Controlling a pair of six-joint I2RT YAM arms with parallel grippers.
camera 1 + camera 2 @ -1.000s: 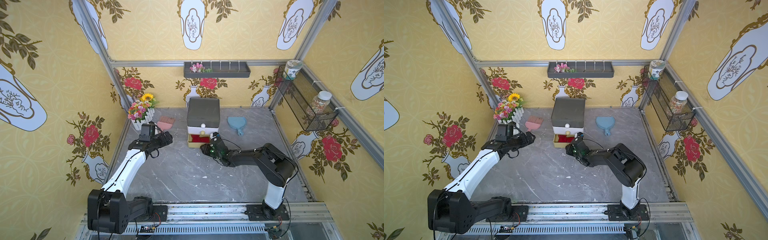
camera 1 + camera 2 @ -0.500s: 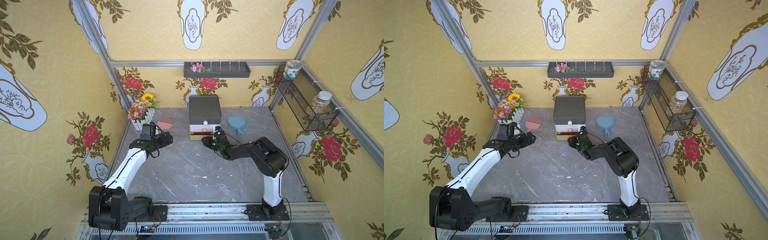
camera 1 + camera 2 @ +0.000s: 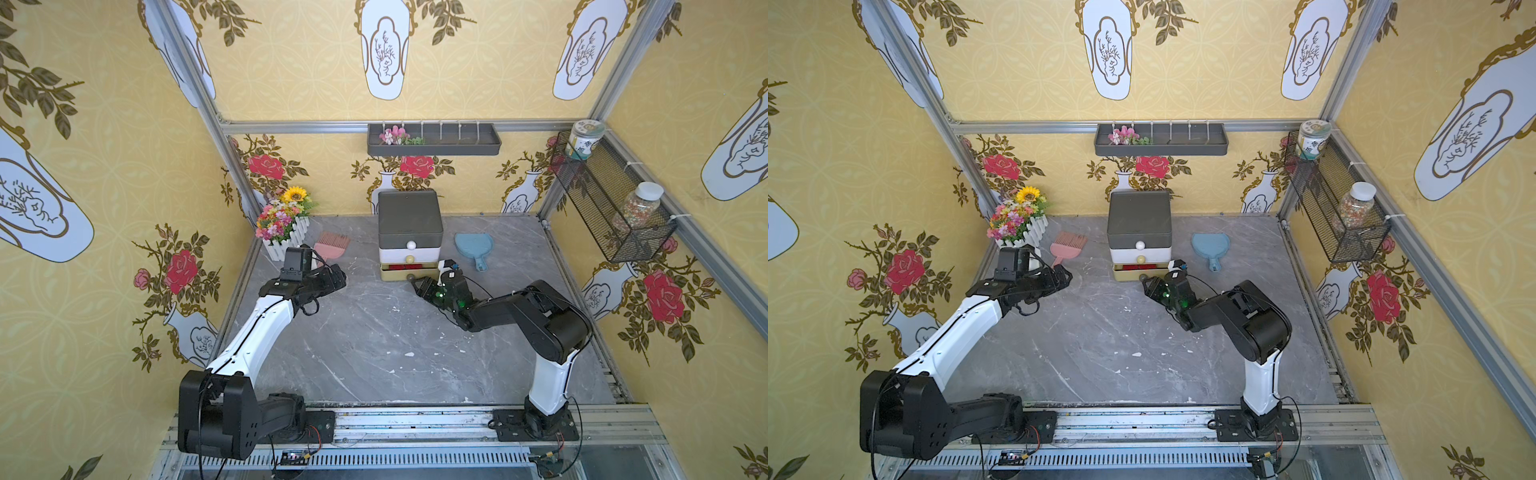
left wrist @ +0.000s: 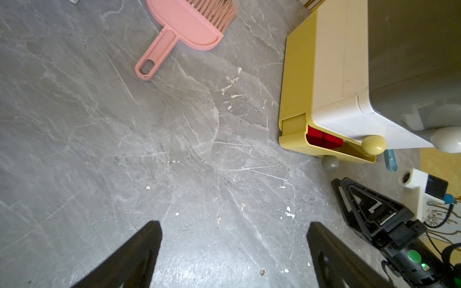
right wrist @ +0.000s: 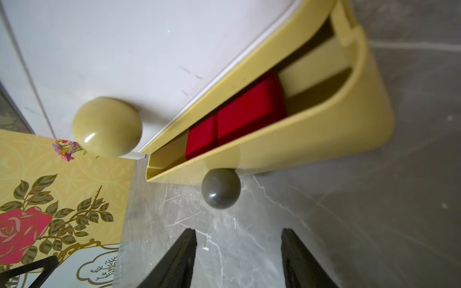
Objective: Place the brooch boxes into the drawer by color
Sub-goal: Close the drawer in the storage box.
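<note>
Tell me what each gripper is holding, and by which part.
Nothing. The right gripper is open, just clear of the grey knob; the left gripper is open above the table.

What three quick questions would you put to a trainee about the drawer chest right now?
1. Which colour are the brooch boxes visible in the olive-yellow tier? A red, B dark blue, C black.
2. True or false: that tier is pushed fully shut.
3. Fill in: the right gripper, jaws apart and holding nothing, sits just short of the tier's ___ knob.
Key: 1 A; 2 false, a gap shows the boxes; 3 grey.
</note>
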